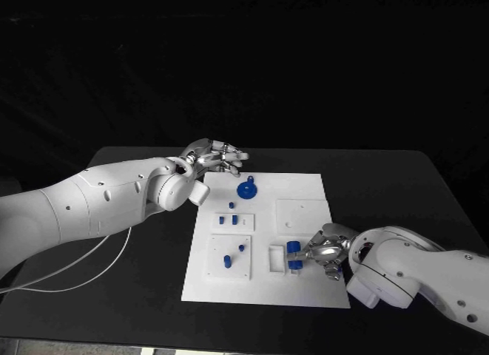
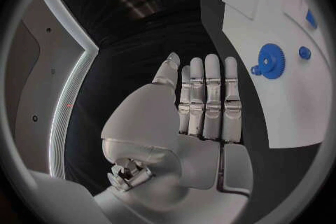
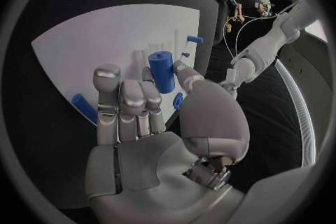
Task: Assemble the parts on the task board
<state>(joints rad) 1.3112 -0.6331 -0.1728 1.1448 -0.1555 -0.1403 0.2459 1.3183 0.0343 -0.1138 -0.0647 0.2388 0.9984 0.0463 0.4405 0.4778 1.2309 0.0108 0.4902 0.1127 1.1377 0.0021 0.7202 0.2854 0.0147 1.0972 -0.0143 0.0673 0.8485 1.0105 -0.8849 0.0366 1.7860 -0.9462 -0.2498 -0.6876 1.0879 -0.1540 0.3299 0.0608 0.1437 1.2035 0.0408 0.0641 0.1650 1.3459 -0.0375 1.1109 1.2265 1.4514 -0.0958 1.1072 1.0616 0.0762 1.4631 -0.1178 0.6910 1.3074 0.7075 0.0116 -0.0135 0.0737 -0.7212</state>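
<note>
I hold a blue cylinder (image 3: 162, 71) pinched in my right hand (image 1: 321, 250), above the task board (image 1: 308, 292) | left hand (image 1: 214, 157) flat, fingers together, empty, beside board | gear (image 1: 248, 190) not seated; pegs (image 1: 228, 260) apparently remain, early stage.

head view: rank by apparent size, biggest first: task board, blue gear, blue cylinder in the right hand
1. task board, by far the largest.
2. blue gear near the board's far edge.
3. blue cylinder, held by the right hand; fingers partly cover it, so its rank against the gear is unsure.
</note>
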